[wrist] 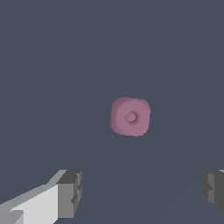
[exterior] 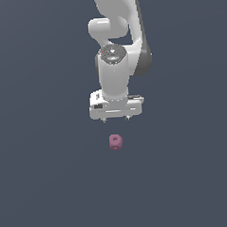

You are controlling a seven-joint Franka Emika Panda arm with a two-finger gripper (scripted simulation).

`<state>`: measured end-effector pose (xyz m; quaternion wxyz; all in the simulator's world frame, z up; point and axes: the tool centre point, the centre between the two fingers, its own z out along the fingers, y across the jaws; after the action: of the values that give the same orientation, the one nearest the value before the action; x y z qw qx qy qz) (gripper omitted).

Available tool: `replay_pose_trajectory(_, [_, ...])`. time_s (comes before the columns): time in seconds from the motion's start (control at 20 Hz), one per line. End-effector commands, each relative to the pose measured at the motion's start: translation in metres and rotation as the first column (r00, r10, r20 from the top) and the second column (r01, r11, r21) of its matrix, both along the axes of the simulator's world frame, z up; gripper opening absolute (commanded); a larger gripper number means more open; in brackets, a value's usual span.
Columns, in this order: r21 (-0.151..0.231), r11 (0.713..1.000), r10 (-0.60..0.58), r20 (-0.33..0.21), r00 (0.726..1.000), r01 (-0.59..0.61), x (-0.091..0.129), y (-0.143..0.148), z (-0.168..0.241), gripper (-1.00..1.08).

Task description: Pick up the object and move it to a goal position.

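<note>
Exterior view: the white arm [exterior: 115,53] hangs over a flat dark grey-blue ground [exterior: 48,176], its gripper [exterior: 115,118] pointing down. The object [exterior: 115,142] — a small mauve-pink lump — sits apart from the fingertips, below them in the picture.

Wrist view: the object [wrist: 130,116] shows a dimple in its face. The 2 fingers [wrist: 70,192] stand wide apart, holding nothing — the lump lies clear of both.

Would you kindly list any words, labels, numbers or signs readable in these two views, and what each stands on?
None can be read: the pink object shows only a dimple, and the white arm and open gripper bear no legible marking.
</note>
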<state>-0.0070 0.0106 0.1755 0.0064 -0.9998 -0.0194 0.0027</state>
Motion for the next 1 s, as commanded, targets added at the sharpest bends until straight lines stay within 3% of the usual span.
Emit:
replay_pose_trajectory(0.0, [0.0, 1.0, 0.0, 0.0, 1.0, 0.0, 0.0, 0.0, 0.0, 1.0])
replay_pose_trajectory(0.5, [-0.023, 0.997, 0.069, -0.02, 0.997, -0.069, -0.006, 0.008, 0.002, 1.0])
replay_pose_trajectory(0.95, [-0.02, 0.999, 0.04, -0.015, 0.999, -0.04, 0.002, 0.006, -0.011, 1.0])
